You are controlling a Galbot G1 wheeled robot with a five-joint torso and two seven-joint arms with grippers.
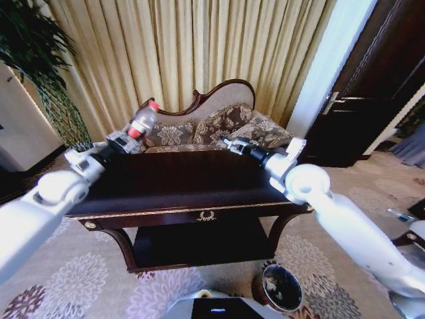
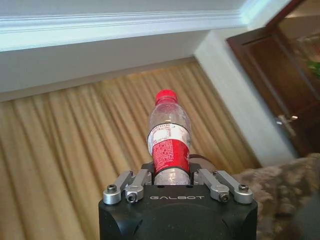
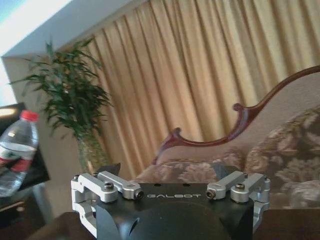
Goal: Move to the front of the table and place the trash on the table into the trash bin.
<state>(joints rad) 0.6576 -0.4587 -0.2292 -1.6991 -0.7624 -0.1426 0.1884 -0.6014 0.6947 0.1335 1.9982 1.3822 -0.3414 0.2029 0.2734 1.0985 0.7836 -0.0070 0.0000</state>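
- Golden curtains and a floral sofa back the dark table, which fills the frame's middle in our head view.
- We hold the bottle, red cap and red label, lifted clear above the table's far left edge at upper left; its label print is too small to read.
- Our left gripper is clamped on the bottle's base; "GALBOT" shows on its body.
- Our right gripper hovers over the far right edge, jaws spread apart, nothing between them.
- At bottom centre-right, on the patterned carpet, stands the trash bin.
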